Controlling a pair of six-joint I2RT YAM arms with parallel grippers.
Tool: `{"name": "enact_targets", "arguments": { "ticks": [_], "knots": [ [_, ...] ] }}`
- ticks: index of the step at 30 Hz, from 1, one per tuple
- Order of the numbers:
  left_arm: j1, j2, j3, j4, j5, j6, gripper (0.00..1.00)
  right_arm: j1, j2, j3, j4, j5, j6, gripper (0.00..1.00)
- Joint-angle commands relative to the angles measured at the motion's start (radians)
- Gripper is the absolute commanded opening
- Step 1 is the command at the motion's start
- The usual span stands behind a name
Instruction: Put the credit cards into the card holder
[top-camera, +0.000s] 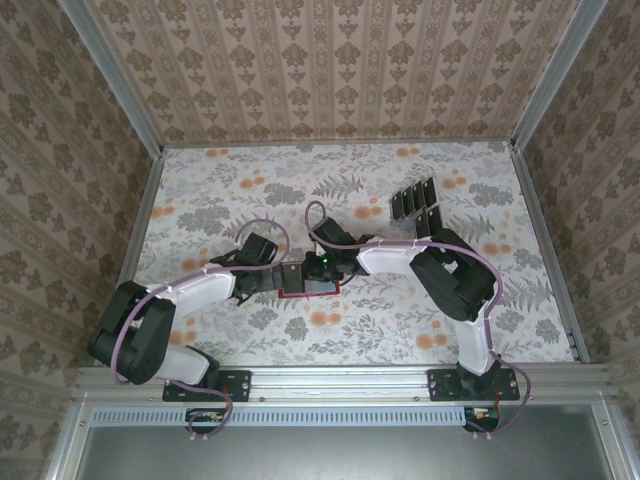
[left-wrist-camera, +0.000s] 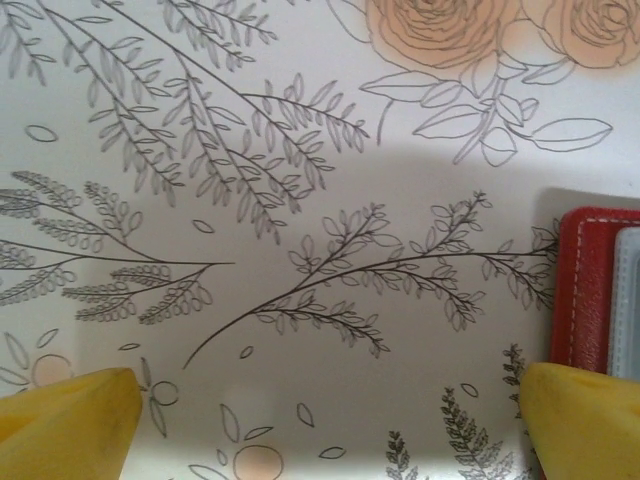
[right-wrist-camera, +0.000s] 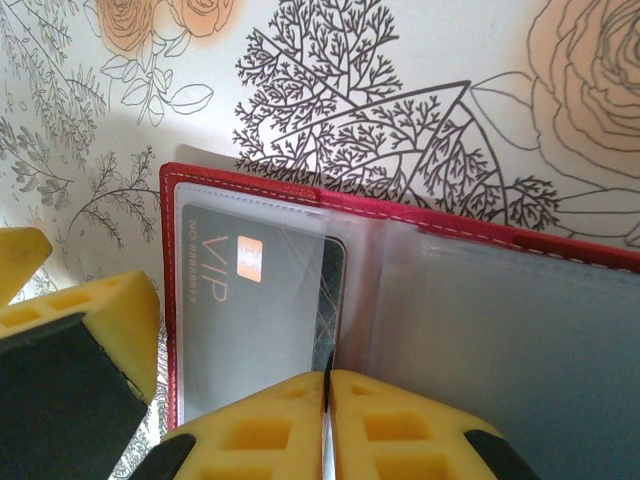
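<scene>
Your right hand (right-wrist-camera: 328, 420) is clenched on nothing visible; 1 card (right-wrist-camera: 250, 310) lies just ahead of its tips, nearly seated in the card holder (right-wrist-camera: 250, 180). Left hand (left-wrist-camera: 325, 425) is released, holder edge beside 1 finger. Risk: the holder is unpinned; a push could slide it, buckling the card.

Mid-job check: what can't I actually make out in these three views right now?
1. Top view: the card holder lies between both grippers; its inside is partly hidden.
2. Top view: the credit cards beyond the right arm are too small to count.
3. Left wrist view: the card holder is cut off by the right edge.
4. Right wrist view: the shut right fingers cover the VIP card at its lower end; whether they pinch it is unclear.
</scene>
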Motion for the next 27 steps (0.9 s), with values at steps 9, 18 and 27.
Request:
{"name": "enact_targets", "arguments": {
  "ticks": [9,18,27],
  "knots": [
    [0.026,0.025,-0.003,-0.029,-0.028,-0.039,1.00,0.010,0.027,0.015,0.022,-0.036,0.025,0.15],
    [0.029,0.023,0.000,-0.027,-0.023,-0.023,1.00,0.009,0.044,0.015,0.060,-0.084,0.038,0.19],
    [0.029,-0.073,0.020,-0.056,-0.012,0.007,1.00,-0.029,-0.119,-0.023,0.012,-0.069,-0.006,0.40]
  ]
}}
